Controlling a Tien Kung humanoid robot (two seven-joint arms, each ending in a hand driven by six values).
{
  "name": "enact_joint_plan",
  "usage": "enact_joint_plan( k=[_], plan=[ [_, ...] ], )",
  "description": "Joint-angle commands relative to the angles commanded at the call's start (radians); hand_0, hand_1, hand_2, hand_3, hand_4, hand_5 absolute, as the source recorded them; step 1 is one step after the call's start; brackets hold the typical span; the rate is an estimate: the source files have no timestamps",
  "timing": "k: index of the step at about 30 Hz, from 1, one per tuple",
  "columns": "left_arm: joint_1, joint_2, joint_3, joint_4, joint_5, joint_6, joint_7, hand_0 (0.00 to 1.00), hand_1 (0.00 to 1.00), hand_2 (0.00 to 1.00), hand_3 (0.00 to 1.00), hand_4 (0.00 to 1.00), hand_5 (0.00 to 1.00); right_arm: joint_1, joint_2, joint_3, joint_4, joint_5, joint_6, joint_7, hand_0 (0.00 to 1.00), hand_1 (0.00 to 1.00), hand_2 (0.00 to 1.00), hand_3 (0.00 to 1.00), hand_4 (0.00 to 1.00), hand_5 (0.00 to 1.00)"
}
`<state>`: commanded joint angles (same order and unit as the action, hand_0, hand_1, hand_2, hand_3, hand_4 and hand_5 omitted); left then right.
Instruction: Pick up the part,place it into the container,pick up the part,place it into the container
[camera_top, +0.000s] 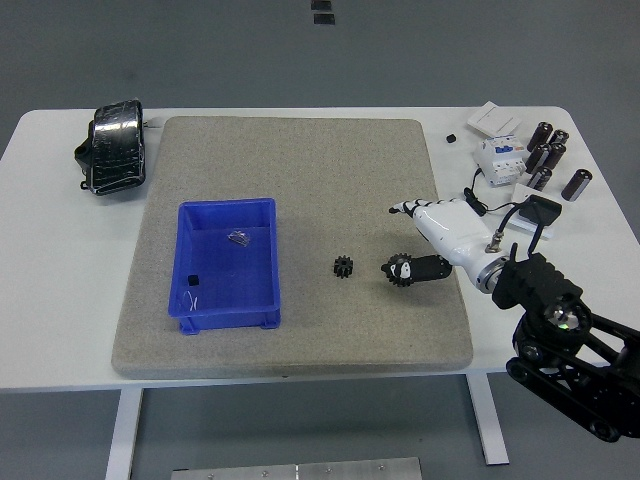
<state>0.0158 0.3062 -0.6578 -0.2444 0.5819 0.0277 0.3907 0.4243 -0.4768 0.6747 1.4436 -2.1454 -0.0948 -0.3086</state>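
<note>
- Two gear-like parts on the grey mat (300, 330): small black gear (344, 267) lying free, well off to the hand's left side; second black gear (399, 270) right at the right hand's thumb.
- Right hand (425, 240), white shell, comes in from the lower right on a black arm; hand is open, thumb over the second black gear and fingers apart from it, index finger (403, 209) sticks out straight beyond it. Pinch not made yet.
- Gear at the hand appears to sit on the mat; not lifted.
- Blue container (265, 262) lies far across the mat from the hand, past the free gear; inside it a small dark bit and some pale scraps, too small to identify.
- Left hand not in view.
- Step, my read: first pick-up, grasp stage; nothing gear-like in the container yet.
- Next move calls for: bring the gear between thumb and fingers, close on it, lift clear of the mat, carry over the free gear without knocking it, stop above the container opening, release.
- Clutter on the counter (60, 330) behind the hand's wrist: cylinders, white boxes, cable. Black bundle at far corner. Irrelevant.
</note>
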Motion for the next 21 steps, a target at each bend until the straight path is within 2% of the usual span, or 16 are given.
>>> enact_joint_plan(
  k=[13,14,19,20,21],
  plan=[
    [-0.001,0.0,0.0,0.0,0.0,0.0,0.001,0.692,0.682,0.673,0.638,0.737,0.257,0.017,0.003,-0.058,-0.061,0.043,0.01,-0.007,0.486,0.62,0.782,0.815,0.912,0.558],
    [-0.001,0.0,0.0,0.0,0.0,0.0,0.001,0.692,0.682,0.673,0.638,0.737,0.256,0.019,0.004,-0.064,-0.066,0.046,0.009,-0.009,0.447,0.589,0.72,0.809,0.888,0.567],
    [-0.001,0.0,0.001,0.0,-0.001,0.0,0.0,0.692,0.682,0.673,0.638,0.737,0.256,0.027,0.007,-0.091,-0.084,0.061,0.002,-0.012,0.447,0.589,0.72,0.809,0.888,0.567],
    [-0.001,0.0,0.001,0.0,-0.001,0.0,0.001,0.692,0.682,0.673,0.638,0.737,0.256,0.028,0.008,-0.096,-0.086,0.064,0.0,-0.012,0.41,0.549,0.585,0.754,0.784,0.524],
    [-0.001,0.0,0.0,0.0,0.0,0.0,0.001,0.692,0.682,0.673,0.638,0.737,0.256,0.029,0.008,-0.101,-0.088,0.066,-0.003,-0.011,0.41,0.549,0.585,0.754,0.784,0.524]
  ],
)
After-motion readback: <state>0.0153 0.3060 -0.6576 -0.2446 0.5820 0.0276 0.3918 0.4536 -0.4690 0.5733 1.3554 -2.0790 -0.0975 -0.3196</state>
